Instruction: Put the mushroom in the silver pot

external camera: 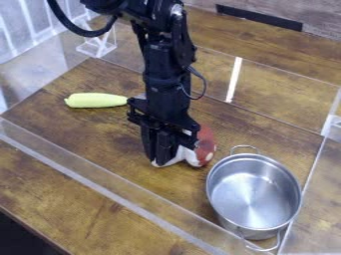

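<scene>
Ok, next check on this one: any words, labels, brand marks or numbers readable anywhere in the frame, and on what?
None readable.
Silver pot: plain polished steel, no mark visible.
Mushroom: no print.
Hand and black arm: no legible label.
Yellow object on the wooden table: no text.
Clear plastic walls: only reflections, no lettering.
</scene>
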Robot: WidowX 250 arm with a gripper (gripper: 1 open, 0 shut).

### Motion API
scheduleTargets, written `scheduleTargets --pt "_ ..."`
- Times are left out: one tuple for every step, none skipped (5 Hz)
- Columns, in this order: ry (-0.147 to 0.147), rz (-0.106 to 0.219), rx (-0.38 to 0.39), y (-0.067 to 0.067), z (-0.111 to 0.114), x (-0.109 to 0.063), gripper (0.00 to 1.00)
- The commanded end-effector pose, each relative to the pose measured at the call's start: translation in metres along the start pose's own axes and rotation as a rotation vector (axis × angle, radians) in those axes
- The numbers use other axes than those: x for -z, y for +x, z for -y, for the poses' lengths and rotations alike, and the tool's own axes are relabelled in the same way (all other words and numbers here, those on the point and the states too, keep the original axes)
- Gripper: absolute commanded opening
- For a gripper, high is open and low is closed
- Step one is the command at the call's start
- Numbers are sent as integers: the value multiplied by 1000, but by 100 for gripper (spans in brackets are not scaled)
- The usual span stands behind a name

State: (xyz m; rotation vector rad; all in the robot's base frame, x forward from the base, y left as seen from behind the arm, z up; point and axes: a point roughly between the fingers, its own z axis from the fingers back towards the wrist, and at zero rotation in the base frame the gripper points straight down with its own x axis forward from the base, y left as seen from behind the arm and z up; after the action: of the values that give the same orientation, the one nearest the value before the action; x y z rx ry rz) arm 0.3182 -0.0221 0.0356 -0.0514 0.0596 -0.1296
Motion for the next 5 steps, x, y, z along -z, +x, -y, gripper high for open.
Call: scheduleTargets --pt "2 38 -1 9 -1 -18 0" --pt "-3 31 -6 13 -1 -28 0" --pt "-13 31 -15 22 -4 -42 0" --pt "-31 44 -38 33 -13 -59 0" --pt "-45 54 -23 39 -24 -72 0"
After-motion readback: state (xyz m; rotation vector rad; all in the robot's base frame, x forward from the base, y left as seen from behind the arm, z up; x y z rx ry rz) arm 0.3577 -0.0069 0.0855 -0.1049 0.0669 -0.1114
